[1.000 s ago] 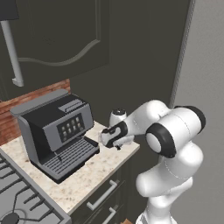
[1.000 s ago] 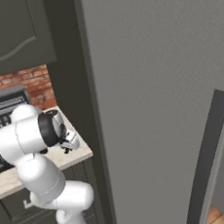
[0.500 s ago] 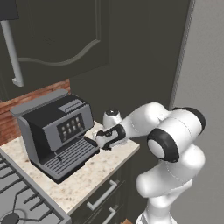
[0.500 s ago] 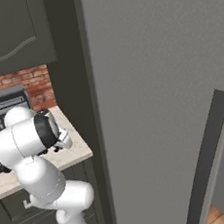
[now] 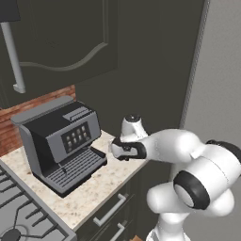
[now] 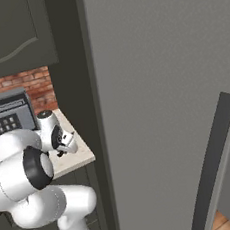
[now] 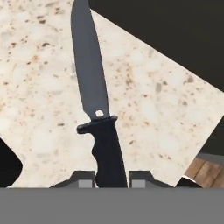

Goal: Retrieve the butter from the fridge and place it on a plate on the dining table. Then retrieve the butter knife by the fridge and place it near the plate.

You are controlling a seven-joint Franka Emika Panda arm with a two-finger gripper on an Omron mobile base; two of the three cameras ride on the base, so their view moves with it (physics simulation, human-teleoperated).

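While the knife (image 7: 97, 114) lies flat on the bench (image 7: 39, 87) right of the coffee machine (image 5: 61, 141), the claw (image 7: 111, 178) is closed tight on its black handle, fingertips (image 7: 141, 178) either side.

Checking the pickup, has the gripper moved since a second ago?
Yes. In the left base view the gripper has shifted right, away from the coffee machine, and its fingers now pinch the knife handle.

Arm bent low, gripper (image 7: 111, 179) closed, pointing down.
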